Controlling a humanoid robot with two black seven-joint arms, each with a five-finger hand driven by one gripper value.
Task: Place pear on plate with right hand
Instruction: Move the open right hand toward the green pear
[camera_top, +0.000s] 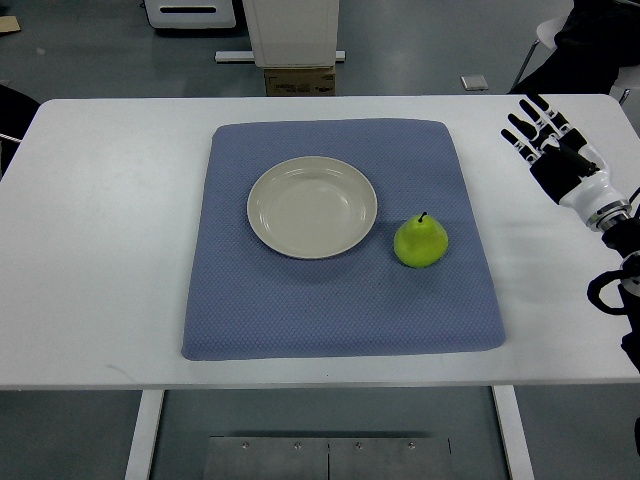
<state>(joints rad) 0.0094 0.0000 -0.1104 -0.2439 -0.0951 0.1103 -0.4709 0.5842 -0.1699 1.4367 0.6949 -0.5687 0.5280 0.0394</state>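
Pear (421, 241): green, dark stem, sitting upright on the blue mat (340, 300), just right of the plate (312, 207), not touching it. Right arm cut off at the frame's right edge. Plate is cream, holds nothing. Right hand (555, 150) over the white table (100, 250), fingers spread, gripping nothing, well apart from the pear.

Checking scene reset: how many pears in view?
1. The pear sits on the blue mat, just right of the plate and apart from it. Nothing in view could hide another.
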